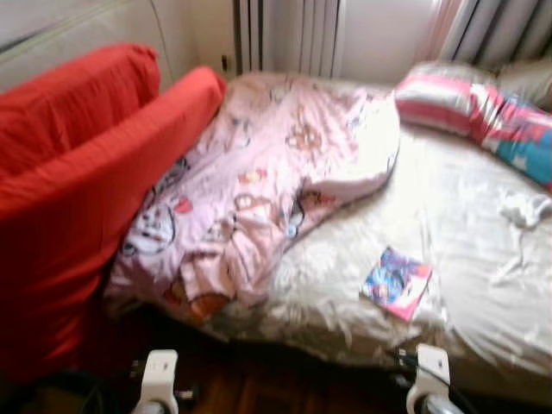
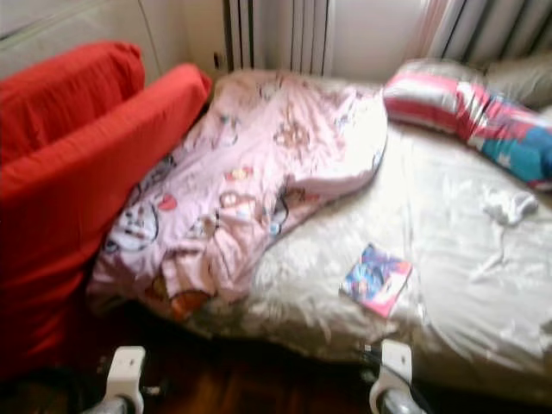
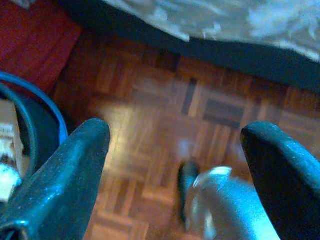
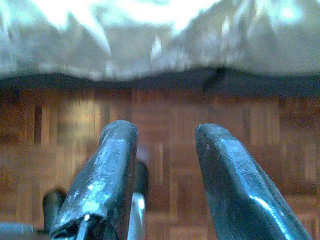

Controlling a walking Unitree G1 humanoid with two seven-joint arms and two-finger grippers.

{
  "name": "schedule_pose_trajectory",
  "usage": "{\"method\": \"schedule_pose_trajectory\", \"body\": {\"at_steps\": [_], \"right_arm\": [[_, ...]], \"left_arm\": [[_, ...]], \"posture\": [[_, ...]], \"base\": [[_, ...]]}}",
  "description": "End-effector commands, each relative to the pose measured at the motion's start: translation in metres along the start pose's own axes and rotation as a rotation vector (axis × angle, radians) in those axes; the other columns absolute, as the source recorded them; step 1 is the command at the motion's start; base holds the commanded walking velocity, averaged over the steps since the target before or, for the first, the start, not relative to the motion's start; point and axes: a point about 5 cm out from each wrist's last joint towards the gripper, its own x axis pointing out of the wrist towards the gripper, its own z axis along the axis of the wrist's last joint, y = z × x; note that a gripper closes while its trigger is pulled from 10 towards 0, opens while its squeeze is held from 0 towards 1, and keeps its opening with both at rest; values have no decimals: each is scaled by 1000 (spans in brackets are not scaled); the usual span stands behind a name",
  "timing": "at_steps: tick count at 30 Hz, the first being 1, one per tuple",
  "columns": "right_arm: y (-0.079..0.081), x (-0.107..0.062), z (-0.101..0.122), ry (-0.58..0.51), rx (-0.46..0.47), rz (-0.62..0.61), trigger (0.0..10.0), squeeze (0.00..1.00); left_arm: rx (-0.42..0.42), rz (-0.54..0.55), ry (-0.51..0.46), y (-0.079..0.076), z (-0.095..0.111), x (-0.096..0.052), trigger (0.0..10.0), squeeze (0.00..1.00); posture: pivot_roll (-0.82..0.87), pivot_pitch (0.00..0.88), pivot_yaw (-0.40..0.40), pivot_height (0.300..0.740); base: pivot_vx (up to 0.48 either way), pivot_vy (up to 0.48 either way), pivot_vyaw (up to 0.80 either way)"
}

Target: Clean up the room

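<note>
You have both arms hanging low over the parquet, left gripper (image 3: 175,165) spread wide and right gripper (image 4: 165,165) parted, both empty because the booklet (image 1: 396,282) lies ahead of them, up on the bed (image 1: 466,216)

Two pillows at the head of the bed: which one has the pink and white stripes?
The striped pillow, the one next to the pink quilt. The other pillow, towards the bed's right edge, is patterned in blue and pink rather than striped.
</note>
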Motion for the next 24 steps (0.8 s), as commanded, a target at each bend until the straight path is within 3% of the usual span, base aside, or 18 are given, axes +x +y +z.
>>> {"method": "schedule_pose_trajectory", "body": {"at_steps": [1, 8, 16, 18, 24], "right_arm": [[8, 0, -5, 14, 15, 23, 10000, 0], [8, 0, -5, 17, 1, 28, 10000, 0], [9, 0, -5, 14, 6, 40, 10000, 0], [9, 0, -5, 13, 7, 40, 10000, 0], [9, 0, -5, -6, 30, 36, 10000, 0]], "left_arm": [[-2, 27, 32, 9, -9, -3, 10000, 0], [-3, 25, 30, 9, -8, -3, 10000, 0], [2, 14, 26, 9, -8, -3, 10000, 0], [9, 9, 22, 8, -7, -3, 10000, 0], [15, 2, 7, 8, -5, -2, 10000, 0]], "posture": [[146, 82, -7, 740], [147, 86, -6, 740], [144, 78, -3, 740], [144, 78, -3, 740], [140, 65, -1, 740]], "base": [[349, 0, 0], [350, 0, 0], [344, 0, -773], [0, 0, -775], [0, 0, 0]]}}
